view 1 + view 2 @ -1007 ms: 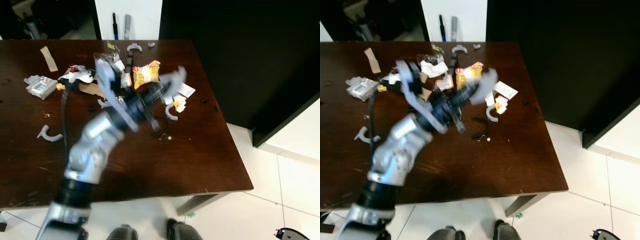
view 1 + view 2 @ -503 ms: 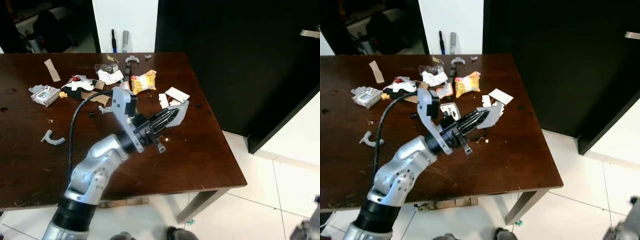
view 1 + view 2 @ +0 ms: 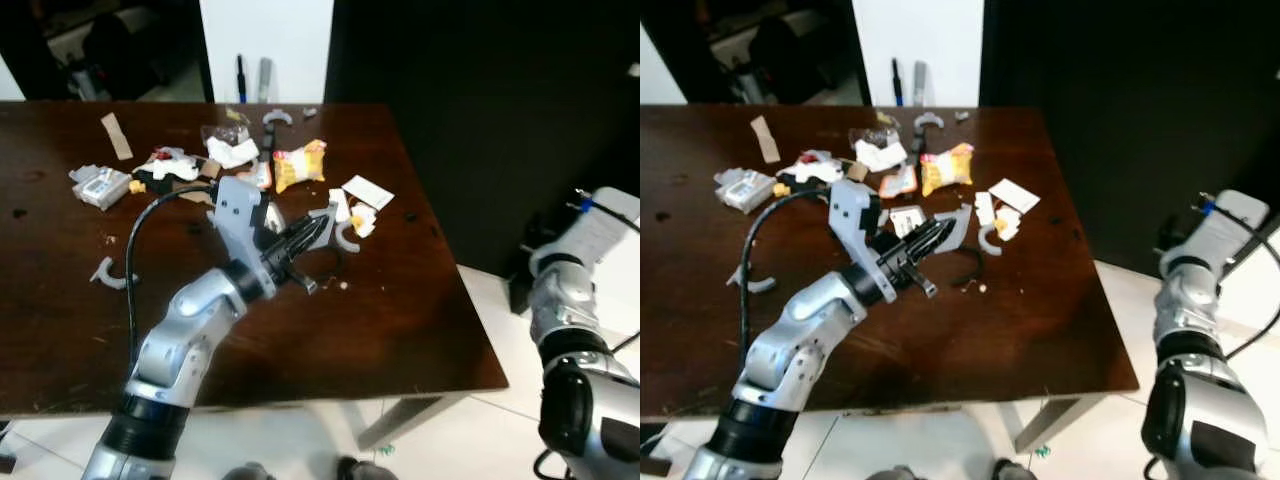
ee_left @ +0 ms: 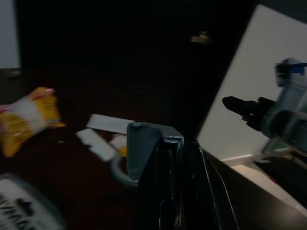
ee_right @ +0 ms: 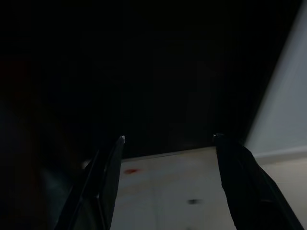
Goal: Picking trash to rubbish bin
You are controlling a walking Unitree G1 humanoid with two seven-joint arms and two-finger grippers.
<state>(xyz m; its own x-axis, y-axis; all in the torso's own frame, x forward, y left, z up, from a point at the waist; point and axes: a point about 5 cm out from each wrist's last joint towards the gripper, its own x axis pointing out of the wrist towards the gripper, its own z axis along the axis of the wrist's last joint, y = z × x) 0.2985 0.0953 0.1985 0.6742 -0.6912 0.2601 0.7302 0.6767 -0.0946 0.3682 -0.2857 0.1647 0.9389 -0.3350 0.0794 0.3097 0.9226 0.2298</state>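
Left eye view: left gripper (image 3: 318, 226) clamps grey scrap (image 3: 326, 213) above table (image 3: 400, 330). Right gripper (image 5: 168, 187) jaws wide, arm moving. Most litter incl. yellow wrapper (image 3: 299, 163) left; bin unseen.

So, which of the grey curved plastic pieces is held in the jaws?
The grey piece clamped by the left gripper, lifted above the table; the others lie flat.

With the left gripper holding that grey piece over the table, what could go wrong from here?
1. The left gripper pinches the grey plastic piece only by one edge, so it may slip out during the carry.
2. It hovers well above the table, short of the white scraps and curved grey clip; a low sideways sweep might knock them off the table.
3. The right gripper hangs open off the table's right side.
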